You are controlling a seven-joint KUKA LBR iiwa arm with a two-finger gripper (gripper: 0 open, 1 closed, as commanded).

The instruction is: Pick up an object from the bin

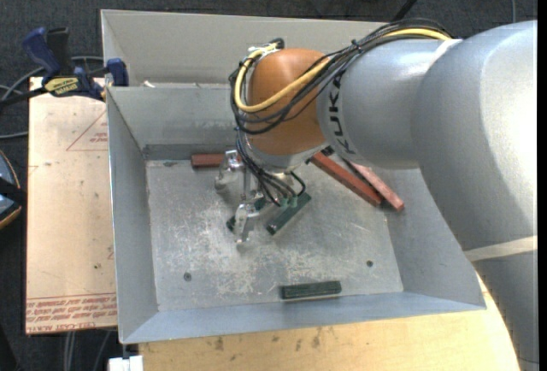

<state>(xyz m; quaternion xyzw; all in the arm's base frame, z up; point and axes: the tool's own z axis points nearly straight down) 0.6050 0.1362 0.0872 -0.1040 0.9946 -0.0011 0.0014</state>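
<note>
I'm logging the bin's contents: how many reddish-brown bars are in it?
2. A short bar lies at the back of the bin, left of the end effector; a longer bar lies diagonally to its right. The arm may hide more.

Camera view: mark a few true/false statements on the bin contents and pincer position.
1. The pincer is down near the middle of the bin floor. True.
2. A dark green flat bar lies near the front wall. True.
3. That bar touches the pincer. False: it lies apart, nearer the front wall.
4. A long reddish-brown stick lies along the left wall. False: it lies on the right side, partly under the arm.
5. A short reddish-brown block lies by the back wall. True.
</note>
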